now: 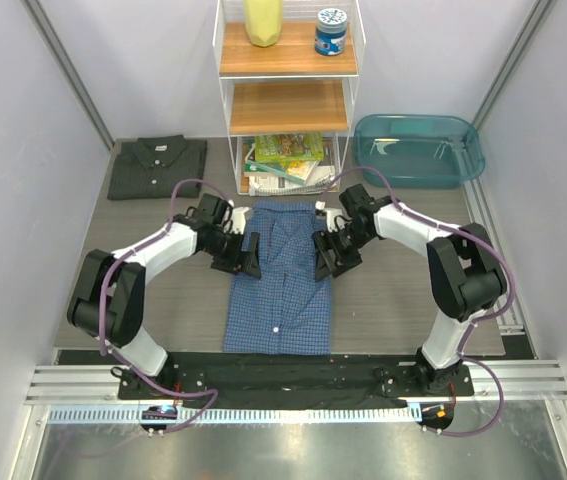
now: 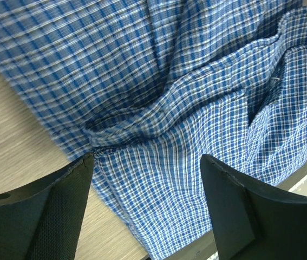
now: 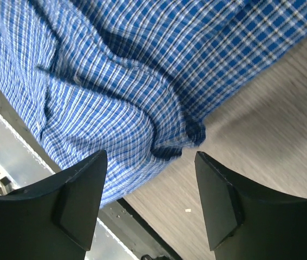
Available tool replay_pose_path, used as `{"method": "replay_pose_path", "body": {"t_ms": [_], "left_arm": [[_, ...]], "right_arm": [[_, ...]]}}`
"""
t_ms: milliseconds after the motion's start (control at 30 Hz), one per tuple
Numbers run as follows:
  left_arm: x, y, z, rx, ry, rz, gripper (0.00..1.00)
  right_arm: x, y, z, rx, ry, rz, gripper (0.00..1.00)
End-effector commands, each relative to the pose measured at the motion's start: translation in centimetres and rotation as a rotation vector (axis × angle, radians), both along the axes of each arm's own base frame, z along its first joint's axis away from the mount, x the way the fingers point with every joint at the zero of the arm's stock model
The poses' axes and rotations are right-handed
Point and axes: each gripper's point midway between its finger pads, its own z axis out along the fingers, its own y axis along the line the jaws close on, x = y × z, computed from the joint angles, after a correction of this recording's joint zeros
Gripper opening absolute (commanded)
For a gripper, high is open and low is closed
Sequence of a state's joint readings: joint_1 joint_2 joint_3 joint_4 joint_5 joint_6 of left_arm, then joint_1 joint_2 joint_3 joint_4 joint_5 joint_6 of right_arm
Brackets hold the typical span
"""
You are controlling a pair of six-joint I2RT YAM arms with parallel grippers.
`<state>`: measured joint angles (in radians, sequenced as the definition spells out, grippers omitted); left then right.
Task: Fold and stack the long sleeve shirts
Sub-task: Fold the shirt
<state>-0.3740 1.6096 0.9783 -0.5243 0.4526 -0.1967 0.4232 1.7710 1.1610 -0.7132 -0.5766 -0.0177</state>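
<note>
Blue shirt (image 1: 278,290) looks light, limp, bunches easily. Left gripper (image 1: 243,258) and right gripper (image 1: 325,255) both wide, holding nothing. We would pinch its doubled side edges.

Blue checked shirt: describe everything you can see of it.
The blue checked shirt is woven cloth folded into a long narrow strip, white buttons down its middle. It lies flat on the wood-grain table, far end by the shelf unit, bunched at both side edges. The open left gripper and right gripper flank those edges; contact is unclear.
</note>
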Motion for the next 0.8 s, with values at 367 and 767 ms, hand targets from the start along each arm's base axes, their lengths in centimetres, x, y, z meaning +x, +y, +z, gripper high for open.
{"method": "replay_pose_path", "body": {"t_ms": [367, 767], "left_arm": [[0.4, -1.8, 1.4, -0.034, -0.054, -0.070, 0.42], [-1.7, -0.2, 6.2, -0.029, -0.150, -0.113, 0.00]], "right_arm": [[1.0, 3.3, 1.6, 0.151, -0.009, 0.025, 0.31], [0.9, 6.1, 6.3, 0.341, -0.203, 0.125, 0.01]]}}
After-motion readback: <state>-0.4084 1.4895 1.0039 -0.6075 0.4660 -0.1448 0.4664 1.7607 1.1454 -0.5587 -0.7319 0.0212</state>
